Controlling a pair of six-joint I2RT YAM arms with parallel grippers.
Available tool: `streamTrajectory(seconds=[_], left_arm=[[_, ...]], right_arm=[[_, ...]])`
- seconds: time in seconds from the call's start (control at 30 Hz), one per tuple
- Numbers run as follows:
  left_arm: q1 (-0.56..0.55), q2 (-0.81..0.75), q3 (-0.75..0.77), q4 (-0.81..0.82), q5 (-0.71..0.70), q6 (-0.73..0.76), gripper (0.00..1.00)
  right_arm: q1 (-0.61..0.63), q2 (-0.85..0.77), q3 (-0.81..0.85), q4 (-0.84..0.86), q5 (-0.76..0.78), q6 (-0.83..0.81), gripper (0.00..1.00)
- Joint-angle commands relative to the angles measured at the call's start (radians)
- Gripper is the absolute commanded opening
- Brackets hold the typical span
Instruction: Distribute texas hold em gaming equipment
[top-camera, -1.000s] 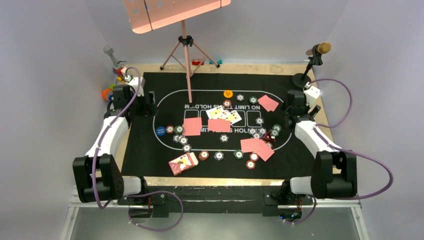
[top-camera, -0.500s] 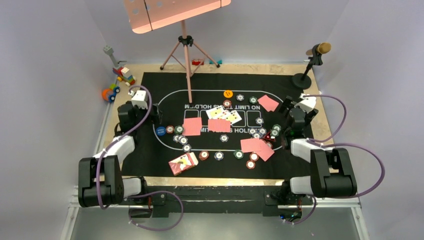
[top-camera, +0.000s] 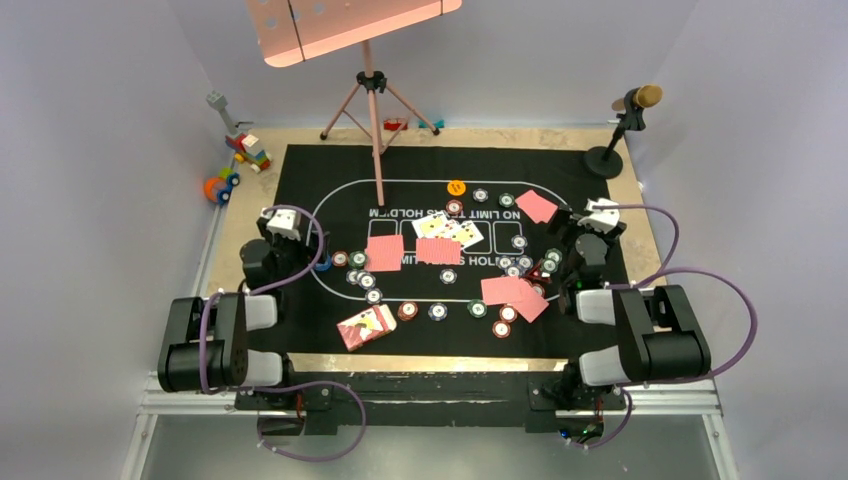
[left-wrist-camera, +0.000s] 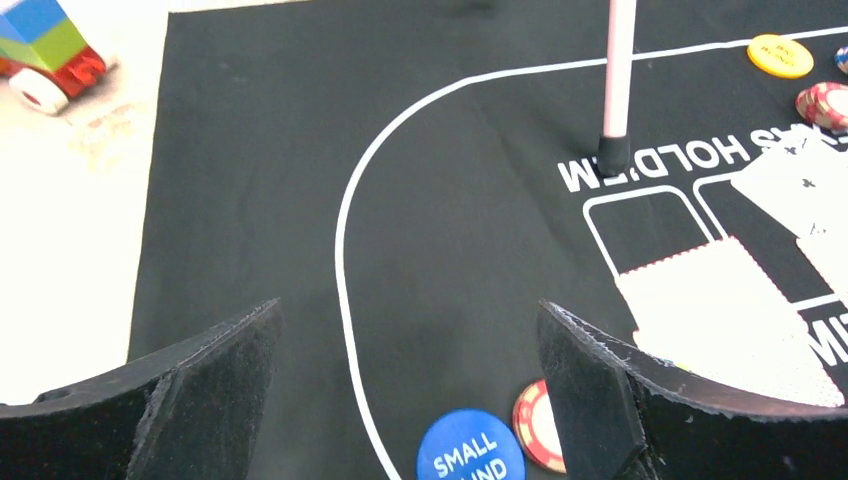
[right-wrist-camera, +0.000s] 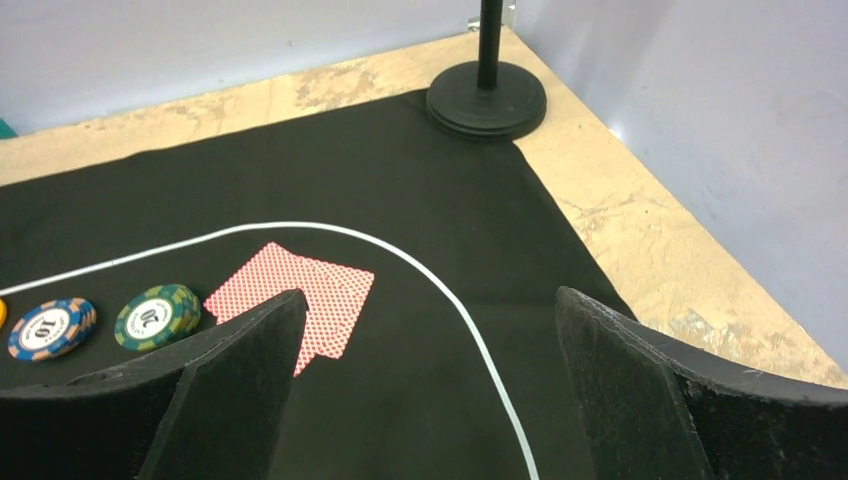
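Poker chips (top-camera: 407, 310) lie spread over the felt mat (top-camera: 300, 320), with pink-backed cards (top-camera: 384, 252) in the middle, more cards (top-camera: 537, 206) at the far right, and the card box (top-camera: 365, 327) near the front. An orange button disc (top-camera: 456, 187) lies at the back. My left gripper (top-camera: 281, 243) is open and empty at the mat's left. In the left wrist view the blue button disc (left-wrist-camera: 470, 446) and a red chip (left-wrist-camera: 535, 424) lie between its fingers (left-wrist-camera: 585, 390). My right gripper (top-camera: 590, 243) is open and empty at the right. Its wrist view shows cards (right-wrist-camera: 300, 295) and two chips (right-wrist-camera: 155, 316).
A pink tripod stand (top-camera: 371, 95) has a leg on the mat's back middle, seen also in the left wrist view (left-wrist-camera: 615, 80). A black microphone stand (top-camera: 610, 150) is at the back right corner. Colourful toy blocks (top-camera: 240, 155) lie off the mat at the back left.
Both grippers have shifted only a little. The left gripper came down a little, the right one stayed at about the same height. Nothing on the mat moved.
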Motion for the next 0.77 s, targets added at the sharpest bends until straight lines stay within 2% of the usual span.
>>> streamTrajectory(seconds=[0.0,0.07,0.17,0.73], left_arm=[[-0.008,-0.015,0.103,-0.041,0.012,0.01,1.0],[-0.009,-0.01,0.073,0.03,0.012,0.006,1.0],[-0.01,-0.012,0.101,-0.033,-0.027,0.0,1.0],[-0.015,-0.012,0.099,-0.032,-0.035,0.005,1.0]], right_arm=[[-0.01,-0.021,0.03,0.077,-0.012,-0.01,0.98],[-0.009,-0.025,0.026,0.077,-0.011,-0.014,0.98],[-0.01,-0.023,0.025,0.083,0.001,-0.019,0.98],[-0.009,-0.023,0.025,0.084,0.0,-0.02,0.98]])
